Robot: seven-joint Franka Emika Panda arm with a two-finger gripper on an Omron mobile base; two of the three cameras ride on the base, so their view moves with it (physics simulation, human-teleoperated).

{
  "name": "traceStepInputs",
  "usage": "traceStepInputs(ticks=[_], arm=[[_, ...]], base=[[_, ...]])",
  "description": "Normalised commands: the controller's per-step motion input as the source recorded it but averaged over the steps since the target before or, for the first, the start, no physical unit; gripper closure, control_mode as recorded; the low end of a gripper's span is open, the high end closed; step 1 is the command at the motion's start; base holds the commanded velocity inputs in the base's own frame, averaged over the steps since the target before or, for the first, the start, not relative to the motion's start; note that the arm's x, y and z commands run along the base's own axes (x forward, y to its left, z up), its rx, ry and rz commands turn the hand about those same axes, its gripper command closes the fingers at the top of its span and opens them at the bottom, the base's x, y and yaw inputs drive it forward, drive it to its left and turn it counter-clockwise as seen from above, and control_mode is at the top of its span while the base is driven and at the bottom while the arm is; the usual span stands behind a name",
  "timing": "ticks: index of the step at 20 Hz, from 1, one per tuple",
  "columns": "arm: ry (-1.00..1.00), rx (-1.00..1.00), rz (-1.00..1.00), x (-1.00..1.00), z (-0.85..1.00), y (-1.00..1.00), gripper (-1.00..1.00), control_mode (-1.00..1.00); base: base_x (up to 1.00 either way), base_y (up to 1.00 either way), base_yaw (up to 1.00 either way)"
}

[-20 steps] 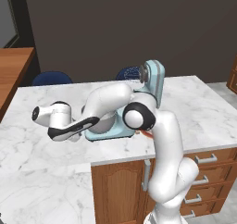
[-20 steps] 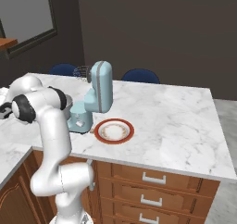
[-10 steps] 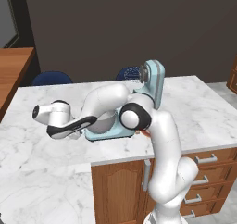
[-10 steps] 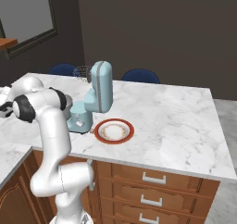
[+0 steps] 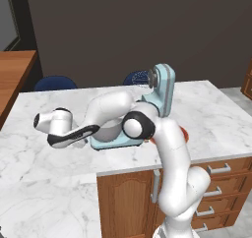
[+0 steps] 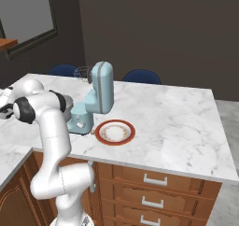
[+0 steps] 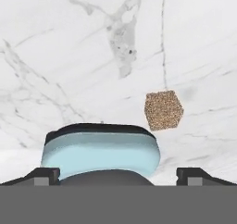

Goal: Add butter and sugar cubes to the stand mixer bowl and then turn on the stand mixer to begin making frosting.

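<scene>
1. Our tool (image 7: 118, 174) stands wide, its two tips apart at the bottom of the hand view, with nothing between them.
2. Just past the tips we see the mixer (image 7: 101, 152) base, pale blue with a dark edge, and under the tips the grey curve we take for the bowl (image 7: 106, 177).
3. Beyond the mixer base, a little to one side, one tan sugar cube (image 7: 163, 110) lies on the marble tabletop (image 7: 69, 56), apart from the base.
4. We judge the cube light, stiff and crumbly at its corners, grainy enough not to slip. We would take it across two opposite flat faces, squarely and gently, since a tilted pinch could flick it away.
5. The left base view shows what the hand view cannot: the arm reaches left of the mixer, its hand low over the tabletop, and the bowl sits on the base under the raised head.
6. The right base view adds the red-rimmed plate (image 6: 115, 131) just right of the mixer; we cannot make out any butter on it.
</scene>
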Motion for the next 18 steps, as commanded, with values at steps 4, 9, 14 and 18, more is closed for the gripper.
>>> traceStepInputs(ticks=[4, 9, 14, 18], arm=[[0.0, -0.01, 0.0, 0.03, -0.13, 0.0, -1.0, -1.0], [0.0, 0.0, 0.0, 0.0, -0.09, 0.0, -1.0, -1.0], [0.0, 0.0, 0.0, 0.01, -0.13, -0.04, -1.0, -1.0], [0.0, 0.0, 0.0, 0.05, -0.17, -0.02, -1.0, -1.0]], base=[[0.0, 0.0, 0.0], [0.0, 0.0, 0.0], [0.0, 0.0, 0.0], [0.0, 0.0, 0.0]])
